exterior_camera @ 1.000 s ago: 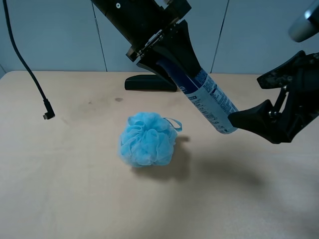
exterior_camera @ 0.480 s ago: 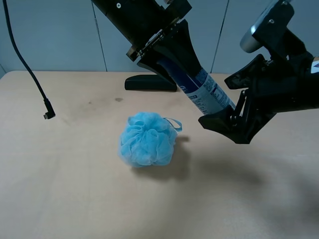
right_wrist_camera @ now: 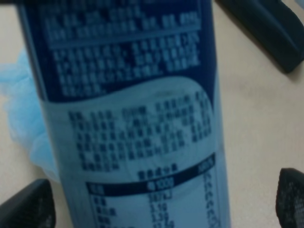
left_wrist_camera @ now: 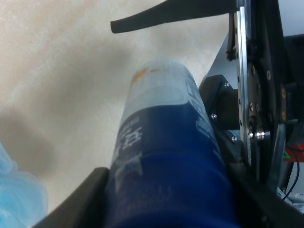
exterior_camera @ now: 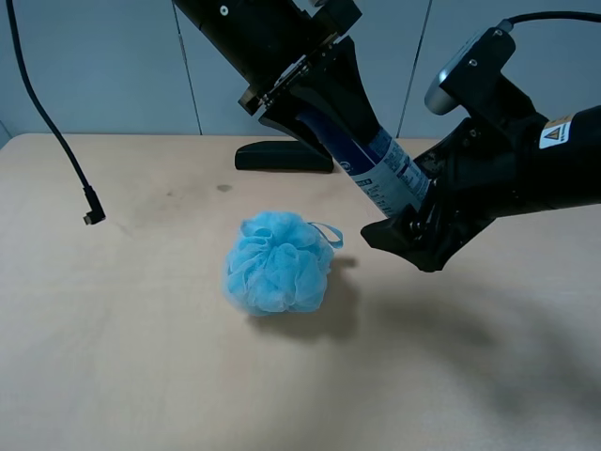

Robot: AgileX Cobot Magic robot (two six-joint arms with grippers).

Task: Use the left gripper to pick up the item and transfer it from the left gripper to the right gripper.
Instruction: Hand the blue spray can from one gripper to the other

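1. Observing the bottle (exterior_camera: 390,174) tilted in the air over the table (exterior_camera: 141,329), near the pouf (exterior_camera: 277,263).
2. We record the left gripper (exterior_camera: 347,122) clamped on its upper part.
3. We record the right gripper (exterior_camera: 399,202) spread wide, fingers (right_wrist_camera: 23,204) flanking its lower end, not touching.

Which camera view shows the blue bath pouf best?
The exterior high view: the whole pouf is visible. The left wrist view catches only an edge; the right wrist view, a blurred part behind the bottle.
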